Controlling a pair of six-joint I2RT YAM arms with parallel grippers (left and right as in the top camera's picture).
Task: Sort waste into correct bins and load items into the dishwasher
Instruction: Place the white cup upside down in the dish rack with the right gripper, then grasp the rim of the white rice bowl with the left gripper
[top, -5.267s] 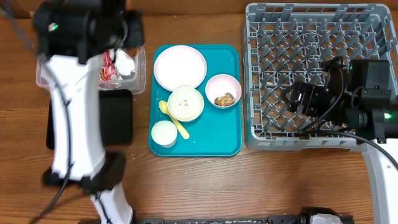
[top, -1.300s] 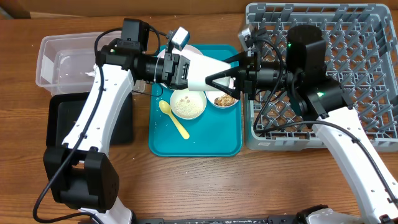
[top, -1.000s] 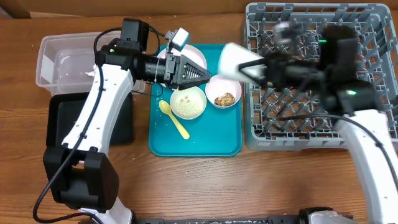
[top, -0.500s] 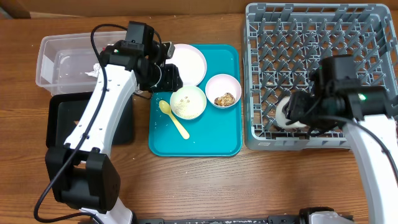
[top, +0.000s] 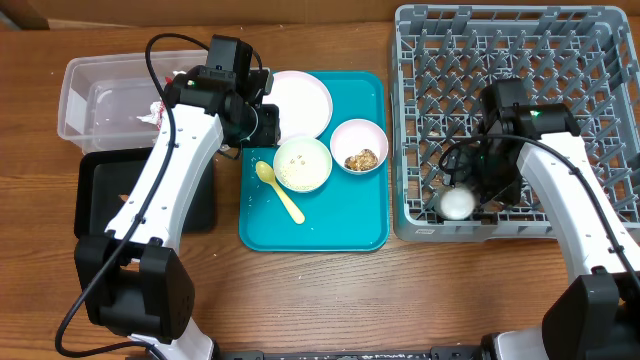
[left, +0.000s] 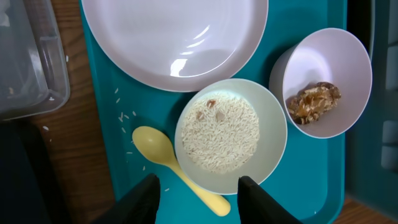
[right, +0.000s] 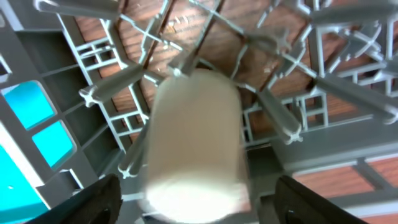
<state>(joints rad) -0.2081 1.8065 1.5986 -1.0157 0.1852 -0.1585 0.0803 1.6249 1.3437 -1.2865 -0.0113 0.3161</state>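
Note:
My left gripper is open and empty above the teal tray, over the yellow spoon and the pale bowl of white rice; it also shows in the left wrist view. The pink plate and a pale bowl with a brown lump sit on the same tray. My right gripper is open around the small white cup, which lies in the grey dish rack at its front left. A red wrapper and white paper lie in the clear tub.
The black tray lies in front of the clear tub, partly under my left arm. The teal tray has loose rice grains near the spoon. The rack's upright pegs surround the cup.
The cup passed from my left gripper to my right one, which carried it down into the rack and opened. My left gripper drew back over the tray.

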